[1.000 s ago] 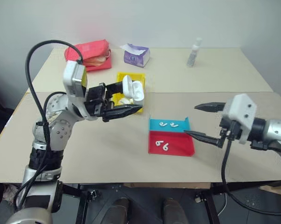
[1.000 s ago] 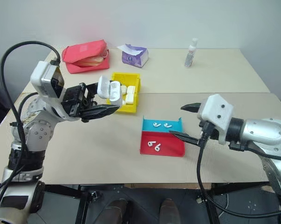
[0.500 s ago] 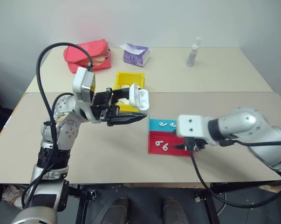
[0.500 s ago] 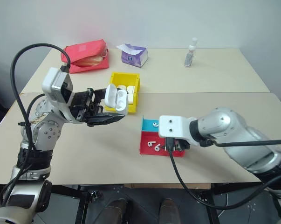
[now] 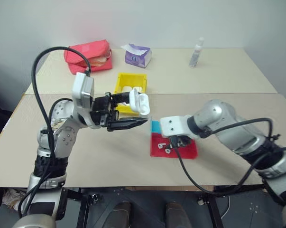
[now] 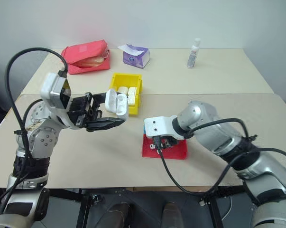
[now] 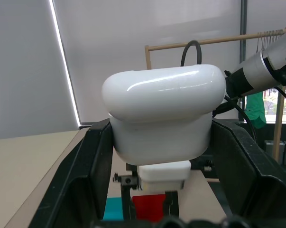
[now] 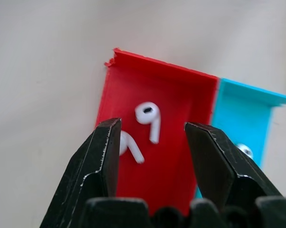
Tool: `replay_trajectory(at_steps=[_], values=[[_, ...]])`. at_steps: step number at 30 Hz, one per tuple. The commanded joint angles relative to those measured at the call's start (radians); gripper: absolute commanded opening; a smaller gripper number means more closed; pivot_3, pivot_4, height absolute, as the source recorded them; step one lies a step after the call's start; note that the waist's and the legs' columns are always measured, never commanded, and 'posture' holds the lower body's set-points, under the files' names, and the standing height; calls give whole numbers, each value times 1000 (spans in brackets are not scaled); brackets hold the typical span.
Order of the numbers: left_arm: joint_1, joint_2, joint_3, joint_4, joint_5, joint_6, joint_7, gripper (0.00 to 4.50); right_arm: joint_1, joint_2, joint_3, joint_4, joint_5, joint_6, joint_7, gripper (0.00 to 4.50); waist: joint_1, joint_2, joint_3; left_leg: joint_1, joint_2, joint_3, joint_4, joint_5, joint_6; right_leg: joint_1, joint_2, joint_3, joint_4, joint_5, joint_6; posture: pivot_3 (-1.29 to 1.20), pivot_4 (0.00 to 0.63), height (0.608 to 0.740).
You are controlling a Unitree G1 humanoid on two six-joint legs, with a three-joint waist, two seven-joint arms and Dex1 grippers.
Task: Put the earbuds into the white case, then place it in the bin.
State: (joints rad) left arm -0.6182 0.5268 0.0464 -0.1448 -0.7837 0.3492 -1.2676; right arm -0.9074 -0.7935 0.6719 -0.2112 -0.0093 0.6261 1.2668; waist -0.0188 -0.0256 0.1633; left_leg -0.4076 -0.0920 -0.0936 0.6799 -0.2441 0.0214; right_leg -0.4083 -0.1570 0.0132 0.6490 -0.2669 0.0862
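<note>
Left gripper: the left gripper [image 5: 128, 122] hangs over the table's left-centre with its black fingers clamped on the small glossy white rounded plastic case [image 5: 139, 102], lid flipped open, held clear of the table.
Case: it sits just near of the small bright yellow rectangular plastic bin [image 5: 123, 81], which already holds other white cases [image 6: 128, 95]; in the left wrist view the case's body [image 7: 161, 116] spans the gap between the two fingers.
Tray: a shallow plastic tray, red half [image 5: 185, 151] near and blue half [image 8: 242, 102] far, lies right of the held case.
Earbuds: two tiny glossy white stemmed earbuds [image 8: 150, 118] lie in the red half; a further one [image 8: 244, 150] peeks out in the blue half.
Right gripper: the right gripper [image 8: 152, 142] points down over the red half, fingers partly apart and holding nothing.
Key relation: the red-half pair lies straight beyond the fingertips. One bud is in the gap, its stem running lengthwise along it; the other is half hidden behind one finger. The right arm is plainly the nearer one.
Judgement: the pick looks imminent, with a risk of nudging the second bud.
Writing: none legible; the far-right clear bottle's [image 5: 197, 53] label is too small to read.
</note>
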Motion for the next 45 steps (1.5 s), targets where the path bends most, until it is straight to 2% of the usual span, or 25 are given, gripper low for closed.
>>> replay_trajectory(at_steps=[1, 17, 43, 45], values=[[11, 19, 34, -57, -17, 12, 17, 2789, -46, 18, -1, 32, -49, -32, 25, 2577, 0, 0, 0, 0, 0, 0, 0, 0, 0, 0, 0, 0, 0, 0, 0, 0, 150, 740], [59, 42, 62, -129, -28, 34, 67, 2789, -61, 123, 27, 168, -169, -98, 85, 2577, -3, 0, 0, 0, 0, 0, 0, 0, -1, -2, 0, 0, 1, 0, 0, 0, 150, 740], [70, 48, 69, -155, -30, 48, 91, 2789, -25, 166, 32, 178, -239, -112, 114, 2577, -3, 0, 0, -1, 0, 0, 0, 0, -2, -2, 0, 0, 1, 0, 0, 0, 150, 740], [70, 48, 69, -156, -31, 49, 93, 2789, -23, 165, 34, 179, -241, -115, 113, 2206, -3, 0, 0, 0, 0, 0, 0, 0, -2, -2, 0, 0, 1, 0, 0, 0, 150, 740]])
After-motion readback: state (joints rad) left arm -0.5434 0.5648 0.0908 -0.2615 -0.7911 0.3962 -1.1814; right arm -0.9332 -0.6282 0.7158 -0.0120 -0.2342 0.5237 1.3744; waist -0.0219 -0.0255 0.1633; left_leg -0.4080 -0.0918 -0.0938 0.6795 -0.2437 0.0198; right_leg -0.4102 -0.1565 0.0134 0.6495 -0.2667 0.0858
